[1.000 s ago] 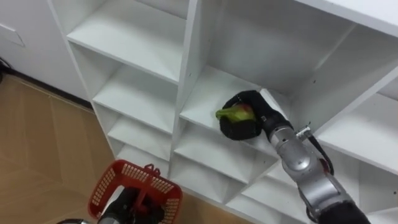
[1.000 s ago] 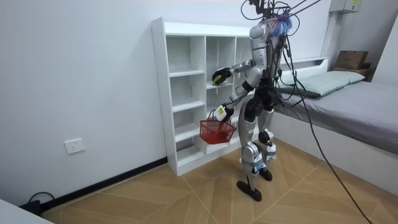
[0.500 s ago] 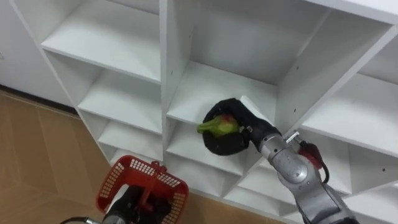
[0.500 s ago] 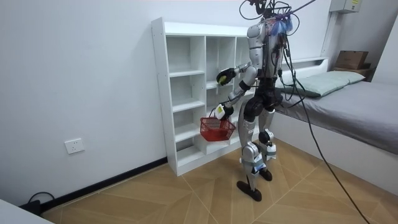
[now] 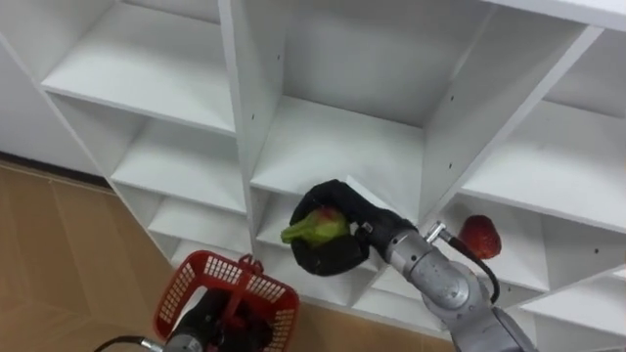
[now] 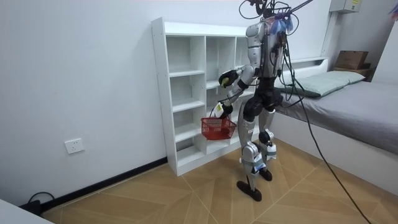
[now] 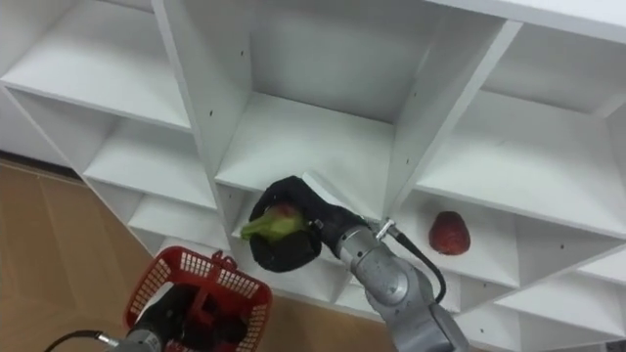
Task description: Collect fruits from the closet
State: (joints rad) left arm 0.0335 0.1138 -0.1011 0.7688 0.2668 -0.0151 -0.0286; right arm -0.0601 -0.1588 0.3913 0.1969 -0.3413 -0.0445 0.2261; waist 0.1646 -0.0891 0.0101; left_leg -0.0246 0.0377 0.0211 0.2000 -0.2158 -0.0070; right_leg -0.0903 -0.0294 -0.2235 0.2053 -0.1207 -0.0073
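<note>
My R hand clasps a green-red oval fruit, just off the white shelf edge. L hand grips red mesh basket.

White closet against white wall, herringbone wood floor, grey bed

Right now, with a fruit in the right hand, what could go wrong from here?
1. The green fruit sticks out past the curled fingers of the right hand, so it may slip before it reaches the red basket.
2. The basket, held by the left hand, hangs lower and to the left, so a release from here would likely miss.
3. A red fruit lies on the shelf to the right and could be left behind.
</note>
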